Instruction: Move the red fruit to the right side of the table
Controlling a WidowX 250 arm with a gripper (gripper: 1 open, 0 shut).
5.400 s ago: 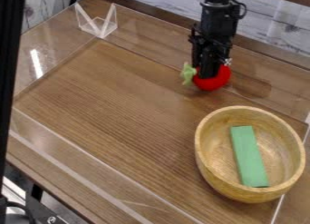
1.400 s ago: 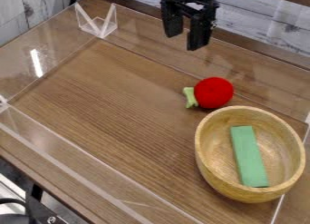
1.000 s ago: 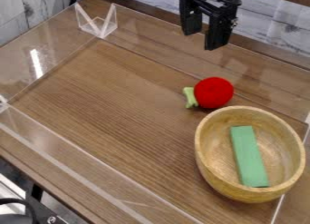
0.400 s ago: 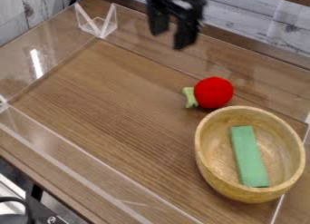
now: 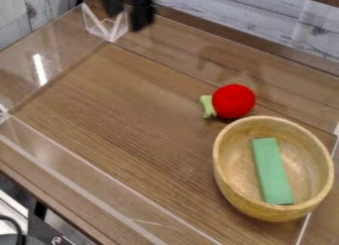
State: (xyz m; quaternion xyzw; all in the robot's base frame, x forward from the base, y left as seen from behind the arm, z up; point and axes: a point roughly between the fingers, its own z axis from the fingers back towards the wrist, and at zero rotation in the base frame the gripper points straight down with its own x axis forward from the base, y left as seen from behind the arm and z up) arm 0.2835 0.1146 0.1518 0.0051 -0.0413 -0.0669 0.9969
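Brown wood-grain table [image 5: 119,100] edged with clear acrylic walls [image 5: 47,65].

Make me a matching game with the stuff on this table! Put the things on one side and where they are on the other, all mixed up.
Things:
1. red fruit
2. green bar
3. bowl
4. gripper

Places:
A. inside the bowl
B. up near the top edge of the picture, over the back left of the table
C. on the wood, just behind the bowl
D. front right part of the table

Pairs: 1-C, 2-A, 3-D, 4-B
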